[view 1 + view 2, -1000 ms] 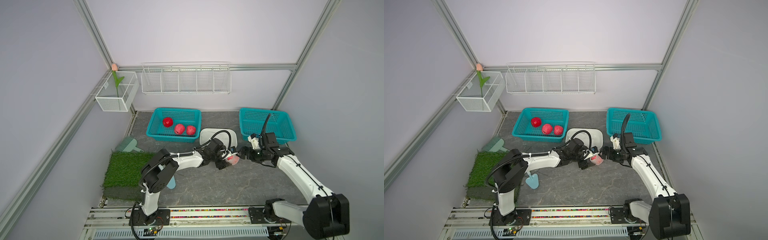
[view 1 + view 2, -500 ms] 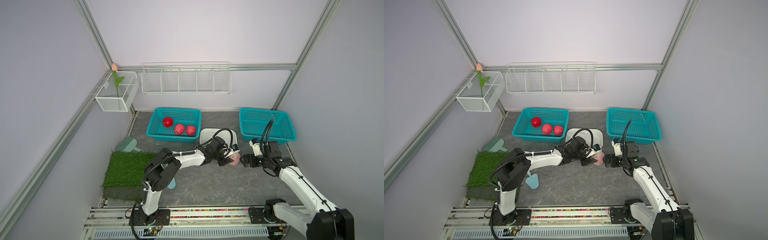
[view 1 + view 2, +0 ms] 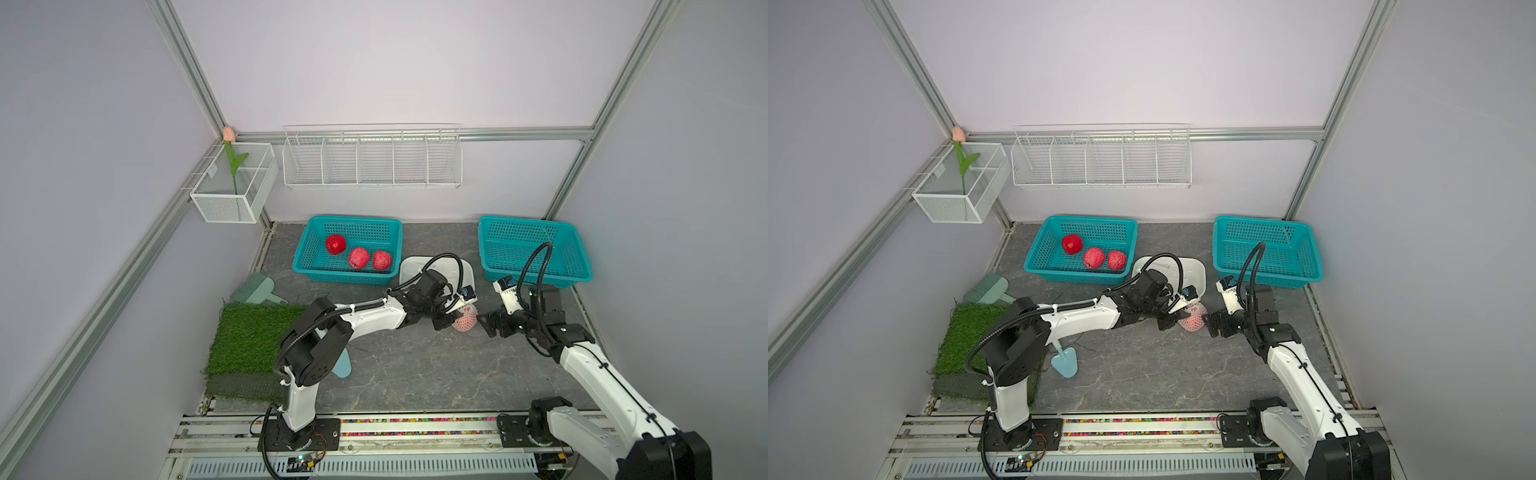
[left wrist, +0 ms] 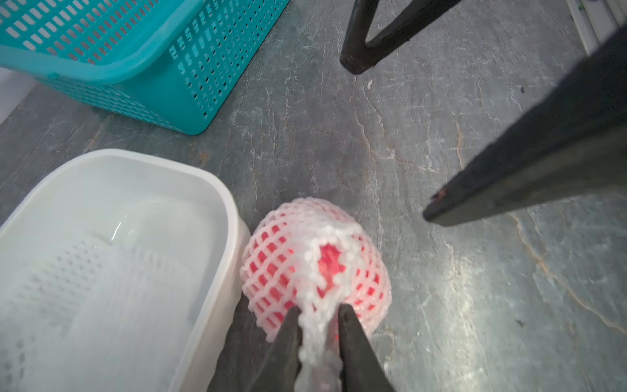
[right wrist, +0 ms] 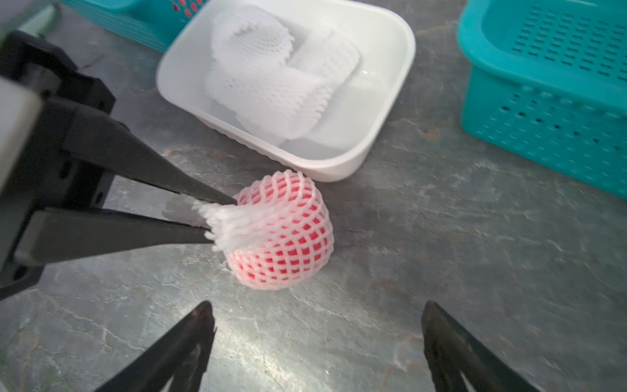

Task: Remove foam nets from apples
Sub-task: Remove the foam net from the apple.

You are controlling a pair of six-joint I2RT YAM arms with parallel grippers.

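Right of centre in both top views, on the veined grey tabletop (image 3: pixel 415 365) beside a white tub (image 5: pixel 390 101): round red apple (image 4: pixel 328 259) sheathed in soft white diamond-mesh foam net (image 5: pixel 288 217). Clenched on the net's bunched end, left tool (image 4: pixel 318 307); spread wide and empty, right tool (image 5: pixel 316 303). Unlike a second ago, right arm (image 3: pixel 582 357) lower in frame; apple unmoved.

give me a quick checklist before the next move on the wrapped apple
1. Grip: the left gripper pinches the bunched end of the foam net: ok.
2. Jaws: the right gripper stands wide open: ok.
3. Brace: the right gripper on the apple: not ok, it is apart from it.
4. Rest: the apple sits on the table beside the white tub: ok.
5. Pinch firm enough for a pull: cannot tell.
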